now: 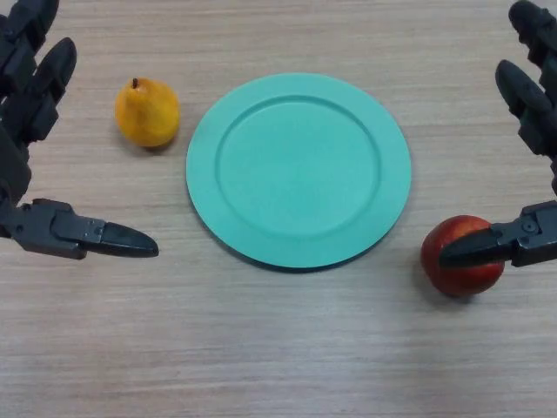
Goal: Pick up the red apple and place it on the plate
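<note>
1. Your red apple sits on the wooden table, lower right of the head view, just off the plate's lower-right edge. It is not on the plate.
2. You can see the apple is red with a paler, yellowish patch near its top. It rests on the table, and a dark shadow shows under it.
3. Your right hand comes in from the right edge. The thumb lies across the front of the apple, tip pointing left over the fruit's upper half.
4. The right fingers are up at the top right, straight and spread wide, well apart from the apple. Nothing is closed around the fruit; whether the thumb actually touches it, you can't tell from this view.
5. The plate is teal, round, with a raised rim, lying flat in the middle of the table. Nothing lies on it.
6. A yellow-orange pear with a short dark stem stands upright, just left of the plate's upper-left edge, apart from it.
7. Your left hand is at the left edge, its thumb pointing right over bare table, fingers straight and wide near the top left. It holds nothing, and the pear sits right of those fingers, clear of them.
</note>
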Robot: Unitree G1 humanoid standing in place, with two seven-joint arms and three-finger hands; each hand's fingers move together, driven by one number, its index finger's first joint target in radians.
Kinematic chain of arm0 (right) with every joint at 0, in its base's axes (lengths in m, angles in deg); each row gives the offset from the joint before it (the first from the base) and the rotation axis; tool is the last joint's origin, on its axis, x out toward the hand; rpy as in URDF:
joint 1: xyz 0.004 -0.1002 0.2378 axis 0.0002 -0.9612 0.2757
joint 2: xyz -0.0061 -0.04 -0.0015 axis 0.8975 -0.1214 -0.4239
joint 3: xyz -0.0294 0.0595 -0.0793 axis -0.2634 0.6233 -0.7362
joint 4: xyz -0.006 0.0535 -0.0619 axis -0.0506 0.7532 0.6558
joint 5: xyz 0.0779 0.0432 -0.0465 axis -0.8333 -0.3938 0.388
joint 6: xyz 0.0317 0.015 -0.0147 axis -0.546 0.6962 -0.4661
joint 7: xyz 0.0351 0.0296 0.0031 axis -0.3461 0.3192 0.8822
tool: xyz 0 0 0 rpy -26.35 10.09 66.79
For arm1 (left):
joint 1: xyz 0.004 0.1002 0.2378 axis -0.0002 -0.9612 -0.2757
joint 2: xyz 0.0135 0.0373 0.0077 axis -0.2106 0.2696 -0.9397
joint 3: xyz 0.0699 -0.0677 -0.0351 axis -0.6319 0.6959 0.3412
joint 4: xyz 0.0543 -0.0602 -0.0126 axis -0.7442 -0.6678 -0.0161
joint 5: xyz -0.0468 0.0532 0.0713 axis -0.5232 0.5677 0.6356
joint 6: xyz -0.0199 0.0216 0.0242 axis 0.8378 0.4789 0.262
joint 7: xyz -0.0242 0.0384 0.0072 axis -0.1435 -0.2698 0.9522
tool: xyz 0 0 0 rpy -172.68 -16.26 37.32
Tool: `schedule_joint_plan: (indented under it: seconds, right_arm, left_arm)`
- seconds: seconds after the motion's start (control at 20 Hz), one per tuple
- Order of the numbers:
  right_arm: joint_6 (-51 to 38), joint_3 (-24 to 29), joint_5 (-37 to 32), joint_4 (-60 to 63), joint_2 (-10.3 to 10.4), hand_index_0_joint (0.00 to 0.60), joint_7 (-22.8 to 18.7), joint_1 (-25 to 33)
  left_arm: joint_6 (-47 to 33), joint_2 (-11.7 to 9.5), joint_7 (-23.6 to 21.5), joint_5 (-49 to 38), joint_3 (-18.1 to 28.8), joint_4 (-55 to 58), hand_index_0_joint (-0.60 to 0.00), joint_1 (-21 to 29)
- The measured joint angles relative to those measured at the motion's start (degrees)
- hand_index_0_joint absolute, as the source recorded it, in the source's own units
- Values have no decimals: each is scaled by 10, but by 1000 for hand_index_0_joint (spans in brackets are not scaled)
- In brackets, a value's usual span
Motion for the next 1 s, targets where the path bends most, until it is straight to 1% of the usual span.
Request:
schedule_joint_plan:
  seconds: [0.1,0.2,0.25,0.3,0.35,0.4,0.45,0.55,0.6,0.65,0.8,0.9,0.95,1.0]
  right_arm:
    - [0,0,2,0,0,0,5,-2]
    - [0,0,6,0,0,0,5,-6]
    - [0,1,15,1,0,0,6,-7]
    - [0,2,20,3,0,0,11,-8]
    - [-12,4,27,17,-1,0,28,-13]
    - [-39,4,31,38,-1,0,39,-21]
    - [-85,3,56,73,-1,0,55,-34]
    - [-167,6,99,133,0,0,69,-54]
    - [-195,12,99,158,1,0,76,-59]
    - [-222,24,100,186,1,0,82,-65]
    - [-334,28,148,278,1,0,82,-74]
    - [-349,25,157,332,1,0,84,-77]
    - [-363,25,176,366,1,0,85,-76]
    - [-376,25,176,397,0,0,84,-71]
  left_arm:
    - [17,2,-15,-1,0,15,0,-7]
    - [31,2,-14,-5,0,30,0,-9]
    - [37,2,-12,-22,0,31,0,-10]
    - [37,4,-6,-19,0,31,0,-15]
    - [33,9,10,4,-2,28,0,-27]
    - [26,18,24,23,-4,19,0,-34]
    - [26,31,27,29,-4,7,0,-41]
    - [26,34,26,29,-4,7,0,-47]
    - [26,37,26,29,-5,9,0,-50]
    - [26,47,26,29,-8,9,0,-55]
    - [26,48,25,29,-34,9,0,-58]
    - [38,48,25,30,-38,9,0,-51]
    - [41,48,25,37,-44,9,0,-50]
    - [42,50,23,53,-53,10,0,-50]
